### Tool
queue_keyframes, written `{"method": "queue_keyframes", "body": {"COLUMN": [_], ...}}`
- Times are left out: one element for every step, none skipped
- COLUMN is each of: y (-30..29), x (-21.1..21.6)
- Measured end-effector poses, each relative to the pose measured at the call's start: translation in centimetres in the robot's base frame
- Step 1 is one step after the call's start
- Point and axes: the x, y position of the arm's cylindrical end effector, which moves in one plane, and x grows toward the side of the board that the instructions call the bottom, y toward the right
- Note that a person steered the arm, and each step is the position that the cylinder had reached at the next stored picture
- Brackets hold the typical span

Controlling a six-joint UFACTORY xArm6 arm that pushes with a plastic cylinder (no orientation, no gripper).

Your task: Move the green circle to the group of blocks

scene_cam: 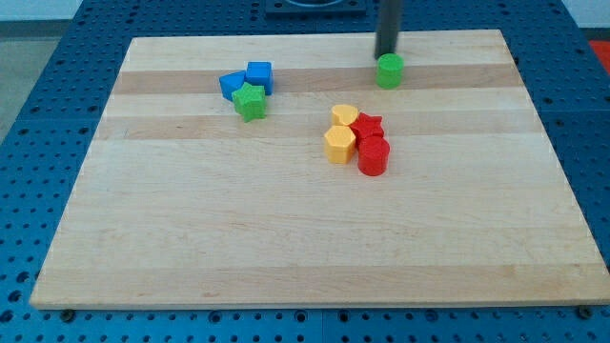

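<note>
The arm has no pincer, just my tip (pixel 385 54) touching the green circle (pixel 389 70) from the view's top; the yellow-red group (pixel 357 140) lies toward the view's bottom-left.

My tip (pixel 385 53) behind green circle (pixel 389 70)

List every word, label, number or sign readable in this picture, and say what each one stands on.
None: no readable text shows anywhere.
The wooden board is bare wood grain.
The green circle, the other coloured blocks and the dark rod with my tip, just above the green circle in the view, carry no marks.
The blue perforated table shows only holes.
</note>
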Motion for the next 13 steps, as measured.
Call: {"method": "queue_keyframes", "body": {"y": [3.8,4.2,3.3,1.8,-0.7,-4.1,-7.0,-7.1,-6.9,-6.8,-5.8,-5.6,-6.6], "x": [0.2,0.5,1.5,2.7,2.9,3.0,4.2,5.0,6.0,7.8,9.0,10.5,10.8]}}
